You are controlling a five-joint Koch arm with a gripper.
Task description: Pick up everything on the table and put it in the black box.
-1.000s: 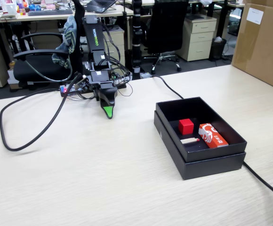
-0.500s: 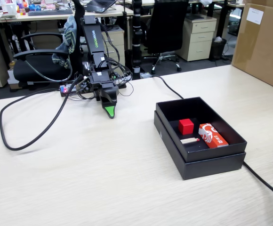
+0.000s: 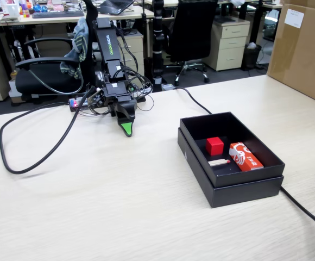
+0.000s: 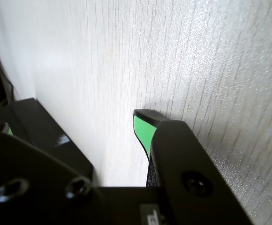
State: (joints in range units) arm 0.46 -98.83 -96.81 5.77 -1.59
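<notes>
Cable, near right: a black cable [image 3: 304, 209] runs over the table [image 3: 119, 206] from behind the box toward the near right corner.
Black box: black box [image 3: 239, 191] sits on the right half of the table, nearer the front edge than the arm, long side slanting away to the left in the fixed view.
Cube: red cube [image 3: 214, 145] rests on the box floor, toward its far left part, upright, clear of the walls.
Other contents: a red-and-white packet [image 3: 245, 156] lies just right of the cube; a thin pale strip [image 3: 219, 162] lies in front of the cube.
Gripper: gripper [image 3: 126, 130] points down near the table's far edge, well apart from the box, green tip just above or on the surface; contact cannot be told. It carries nothing; the wrist view [image 4: 143, 123] shows both green-faced fingers, the jaws parted wide.
Cable, left: a thick black cable [image 3: 32, 157] loops across the table's left side.
Carton: a brown carton [image 3: 304, 49] stands at the far right corner.
Background: office chairs and desks beyond the table.
</notes>
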